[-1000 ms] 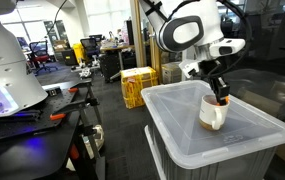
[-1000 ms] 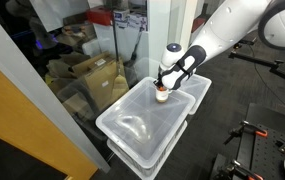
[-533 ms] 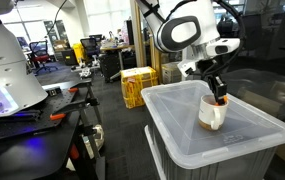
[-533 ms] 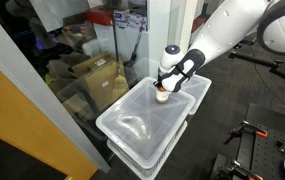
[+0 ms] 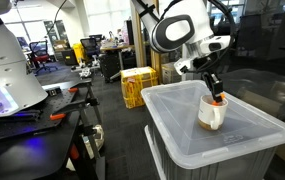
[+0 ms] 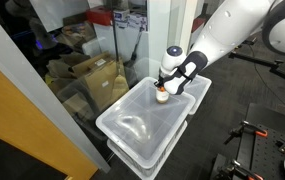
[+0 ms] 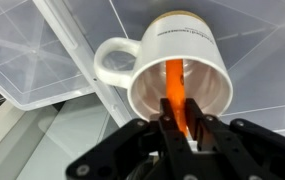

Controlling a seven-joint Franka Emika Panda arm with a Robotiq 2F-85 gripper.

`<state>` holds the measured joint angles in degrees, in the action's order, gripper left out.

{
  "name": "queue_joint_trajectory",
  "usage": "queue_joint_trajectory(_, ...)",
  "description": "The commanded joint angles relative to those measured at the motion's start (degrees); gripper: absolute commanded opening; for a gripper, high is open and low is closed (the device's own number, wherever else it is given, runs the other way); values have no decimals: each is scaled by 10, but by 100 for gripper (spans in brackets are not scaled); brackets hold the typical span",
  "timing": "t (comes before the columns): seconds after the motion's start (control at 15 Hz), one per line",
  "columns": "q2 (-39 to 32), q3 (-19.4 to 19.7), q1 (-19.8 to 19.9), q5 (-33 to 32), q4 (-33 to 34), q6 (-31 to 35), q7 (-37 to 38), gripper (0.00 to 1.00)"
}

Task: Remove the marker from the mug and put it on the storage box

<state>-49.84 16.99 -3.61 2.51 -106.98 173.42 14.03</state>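
The cream-white mug (image 7: 182, 70) stands on the lid of the translucent storage box (image 5: 182, 130), its handle to the left in the wrist view. It also shows in both exterior views (image 5: 211, 113) (image 6: 160, 96). My gripper (image 7: 180, 118) is shut on the orange marker (image 7: 172, 85), whose upper end is between the fingers while its lower end still reaches into the mug's mouth. In an exterior view the gripper (image 5: 215, 92) is right above the mug with the marker's orange tip (image 5: 218, 99) showing.
The storage box (image 6: 142, 125) sits on a second similar bin. Yellow crates (image 5: 138, 85) stand on the floor behind. A bench with tools (image 5: 32, 110) is nearby. A glass partition and cardboard boxes (image 6: 87, 75) flank the bin.
My gripper has risen slightly with the marker held in it, so the marker stands higher in the mug. The mug has stayed in place.
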Motion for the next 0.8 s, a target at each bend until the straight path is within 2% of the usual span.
queue_joint_trajectory(0.0, 36, 24, -29, 10, -50, 24, 18, 5)
queue_joint_trajectory(0.4, 63, 60, -73, 17, -94, 68, 33, 5)
queue_joint_trajectory(0.73, 80, 92, -114, 51, -125, 119, 26, 5)
